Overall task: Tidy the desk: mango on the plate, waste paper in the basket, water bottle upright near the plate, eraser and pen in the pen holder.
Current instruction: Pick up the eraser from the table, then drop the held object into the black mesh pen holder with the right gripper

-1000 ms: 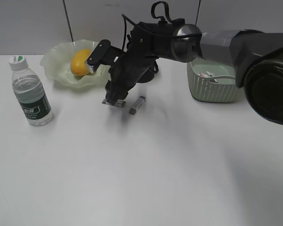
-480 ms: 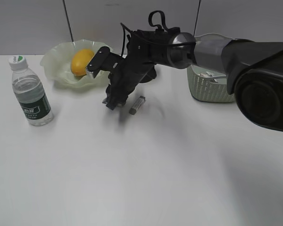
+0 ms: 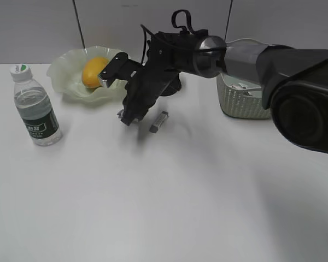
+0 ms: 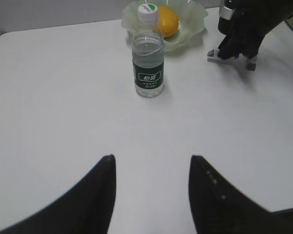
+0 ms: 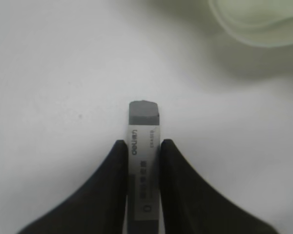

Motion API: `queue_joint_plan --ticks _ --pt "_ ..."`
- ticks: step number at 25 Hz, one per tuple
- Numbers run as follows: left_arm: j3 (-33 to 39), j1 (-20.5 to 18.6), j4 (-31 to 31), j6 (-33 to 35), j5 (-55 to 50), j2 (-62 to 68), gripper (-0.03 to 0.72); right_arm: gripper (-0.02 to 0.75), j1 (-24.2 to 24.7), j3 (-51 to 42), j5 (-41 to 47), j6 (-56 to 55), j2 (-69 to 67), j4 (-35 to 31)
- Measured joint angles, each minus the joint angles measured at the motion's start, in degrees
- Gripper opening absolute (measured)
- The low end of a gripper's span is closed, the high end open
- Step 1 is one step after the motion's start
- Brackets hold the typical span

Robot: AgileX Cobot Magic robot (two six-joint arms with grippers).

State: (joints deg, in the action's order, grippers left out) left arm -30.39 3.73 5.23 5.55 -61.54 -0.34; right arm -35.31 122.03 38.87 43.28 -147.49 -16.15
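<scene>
A grey panelled wall (image 3: 38,27) stands well beyond the right arm's fingers (image 3: 130,115), filling the background. Two dark seams split it into panels. One seam (image 3: 78,24) runs up and to the left of those fingers, leaning slightly. The other seam (image 3: 228,16) runs up and to their right. In the left wrist view the same wall shows only as a dull grey strip (image 4: 53,12), far ahead of the left arm's fingers (image 4: 100,195) and to their left.
</scene>
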Motion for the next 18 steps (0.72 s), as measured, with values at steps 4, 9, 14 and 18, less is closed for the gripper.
queue_joint_plan --ticks 4,9,14,18 --pt "0.00 0.00 0.00 0.00 0.00 0.00 0.372 0.164 0.00 0.01 1.45 -2.90 3.63 1.09" --pt "0.00 0.00 0.00 0.00 0.00 0.00 0.372 0.164 0.00 0.17 -3.30 -8.88 10.25 3.54" --pt "0.00 0.00 0.00 0.00 0.00 0.00 0.366 0.164 0.61 0.68 -16.61 -31.23 12.05 14.43" --pt "0.00 0.00 0.00 0.00 0.00 0.00 0.364 0.164 2.14 0.68 -18.76 -49.24 11.23 22.27"
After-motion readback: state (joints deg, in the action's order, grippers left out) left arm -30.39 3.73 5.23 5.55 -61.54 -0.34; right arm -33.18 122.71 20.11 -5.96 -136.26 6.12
